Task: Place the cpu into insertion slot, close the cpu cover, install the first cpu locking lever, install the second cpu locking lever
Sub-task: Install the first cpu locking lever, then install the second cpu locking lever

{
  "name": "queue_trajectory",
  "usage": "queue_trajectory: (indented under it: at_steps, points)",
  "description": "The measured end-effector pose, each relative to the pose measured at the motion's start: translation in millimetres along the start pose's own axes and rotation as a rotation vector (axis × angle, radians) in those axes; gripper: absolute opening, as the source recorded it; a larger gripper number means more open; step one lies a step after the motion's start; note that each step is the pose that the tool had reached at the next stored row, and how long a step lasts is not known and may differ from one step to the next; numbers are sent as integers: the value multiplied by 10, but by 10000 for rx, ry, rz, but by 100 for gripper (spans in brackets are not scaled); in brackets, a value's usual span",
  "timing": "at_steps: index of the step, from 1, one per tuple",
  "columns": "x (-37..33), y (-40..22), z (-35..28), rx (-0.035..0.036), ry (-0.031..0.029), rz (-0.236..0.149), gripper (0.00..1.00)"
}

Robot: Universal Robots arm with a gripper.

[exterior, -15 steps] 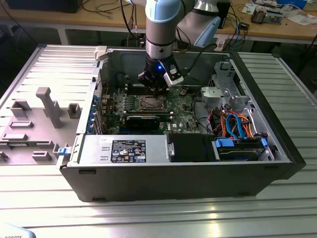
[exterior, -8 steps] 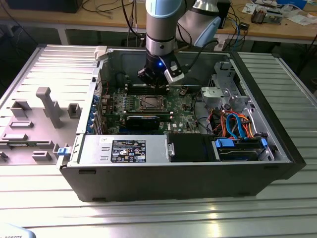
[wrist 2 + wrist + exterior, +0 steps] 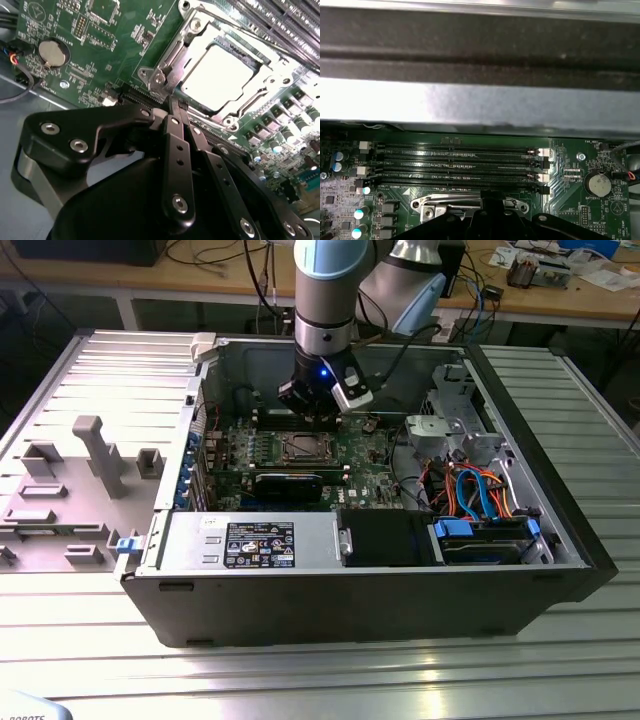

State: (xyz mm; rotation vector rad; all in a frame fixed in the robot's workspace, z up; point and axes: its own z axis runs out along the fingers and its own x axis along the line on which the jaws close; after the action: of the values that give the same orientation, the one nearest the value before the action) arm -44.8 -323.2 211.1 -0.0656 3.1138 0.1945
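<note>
1. The gripper (image 3: 176,107) hangs low inside the open computer case (image 3: 560,540). In the second wrist view its black fingers (image 3: 176,150) lie drawn together into a narrow wedge with nothing between them, the tips just beside the near corner of the socket.

2. The cpu (image 3: 216,76) already sits in the insertion slot (image 3: 252,107), its pale metal top showing through the window of the cpu cover (image 3: 196,31). The cover looks laid down over the chip, so the work appears to stand at the locking levers.

3. A thin silvery lever (image 3: 172,52) runs along the socket edge close to the fingertips. Whether it is latched I cannot tell.

4. In the exterior view the socket lies at the middle of the motherboard (image 3: 375,465), with the memory slots (image 3: 455,162) on its far side and a long black card (image 3: 288,485) on its near side.

5. Risks, as I judge them: the tips could slip off the springy lever and strike the cover or nearby board components. Pressing while the cover is not fully seated could strain the chip underneath.
</note>
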Motion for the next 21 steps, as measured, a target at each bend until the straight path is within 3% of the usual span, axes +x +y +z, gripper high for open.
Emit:
queue_trajectory:
  at_steps: [21]
  points:
    - [0, -1, 0, 78, 3, -2, 11]
